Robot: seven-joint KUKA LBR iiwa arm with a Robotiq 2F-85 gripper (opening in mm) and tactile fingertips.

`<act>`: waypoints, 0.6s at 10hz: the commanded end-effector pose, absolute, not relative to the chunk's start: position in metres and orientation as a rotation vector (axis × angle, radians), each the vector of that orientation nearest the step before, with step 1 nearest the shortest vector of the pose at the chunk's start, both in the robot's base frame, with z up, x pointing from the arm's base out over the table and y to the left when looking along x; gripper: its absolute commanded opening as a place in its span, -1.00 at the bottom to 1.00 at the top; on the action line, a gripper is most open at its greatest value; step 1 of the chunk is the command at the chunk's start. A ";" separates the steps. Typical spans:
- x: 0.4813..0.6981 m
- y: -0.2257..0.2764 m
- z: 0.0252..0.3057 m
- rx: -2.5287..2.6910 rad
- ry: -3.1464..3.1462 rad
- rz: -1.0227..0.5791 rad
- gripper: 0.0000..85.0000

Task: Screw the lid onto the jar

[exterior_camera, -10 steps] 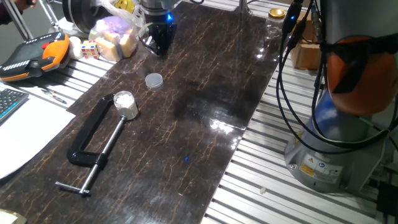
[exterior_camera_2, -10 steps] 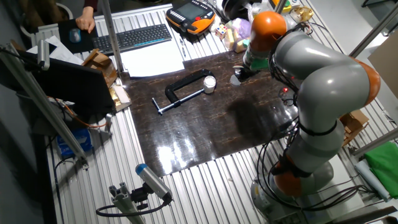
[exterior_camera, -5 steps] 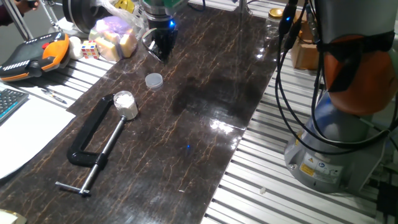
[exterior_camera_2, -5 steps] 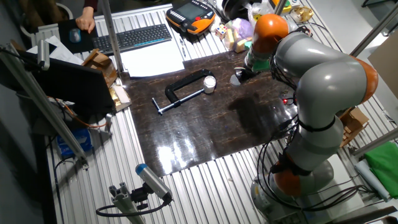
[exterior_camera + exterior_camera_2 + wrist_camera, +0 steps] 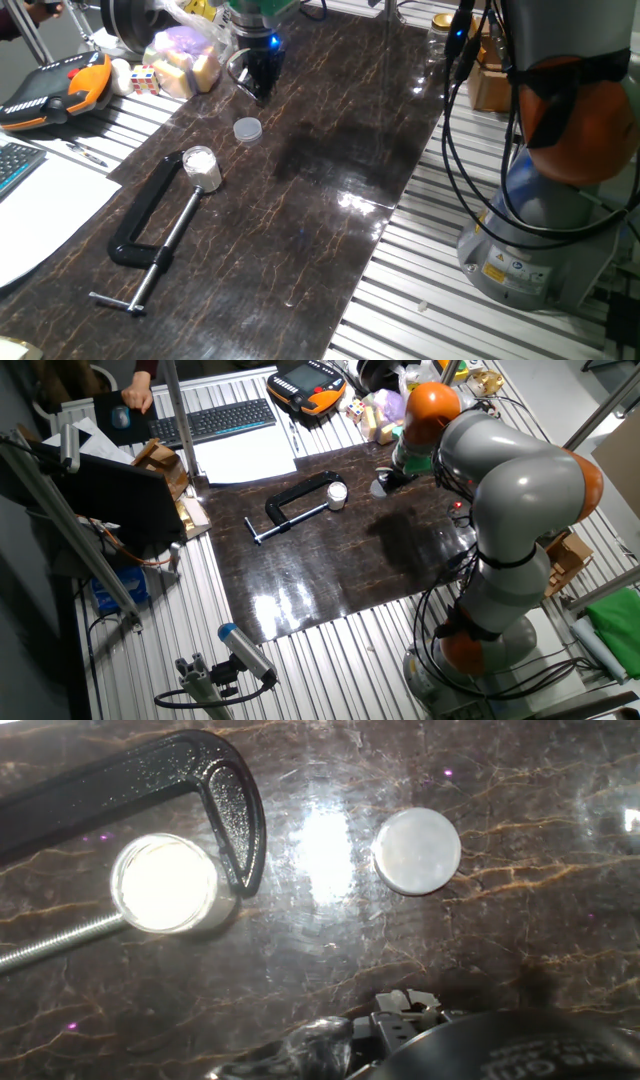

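Gripper (image 5: 256, 82) barely shifted; jaws' state unclear. Lid (image 5: 247, 128) flat on surface (image 5: 330, 170), apart from jar (image 5: 202, 165) inside C-clamp (image 5: 150, 235).

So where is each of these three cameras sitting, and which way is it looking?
One fixed view: above the table's short end, looking down along the dark table; shows the hand far off and the arm's base at right.
The other fixed view: high up, looking down on the whole table; shows the whole grey and orange arm.
Hand view: on the hand, looking down at the table; only the hand's dark edge shows at the bottom.
Shared: one fixed view and the hand view both show the lid, the jar and the black C-clamp.
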State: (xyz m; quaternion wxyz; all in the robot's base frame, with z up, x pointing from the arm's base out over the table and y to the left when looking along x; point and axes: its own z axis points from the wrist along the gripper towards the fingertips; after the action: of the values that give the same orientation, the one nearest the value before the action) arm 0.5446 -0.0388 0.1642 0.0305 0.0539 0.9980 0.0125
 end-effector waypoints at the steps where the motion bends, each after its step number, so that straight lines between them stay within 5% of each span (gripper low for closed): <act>1: 0.544 -0.039 0.163 0.168 3.079 0.036 -0.98; 6: 0.560 -0.044 0.146 0.114 3.102 0.055 -0.98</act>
State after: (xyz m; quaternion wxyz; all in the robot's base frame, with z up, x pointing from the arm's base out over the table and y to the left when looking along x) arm 0.5602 -0.0444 0.1458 0.0187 0.0365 0.9990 0.0169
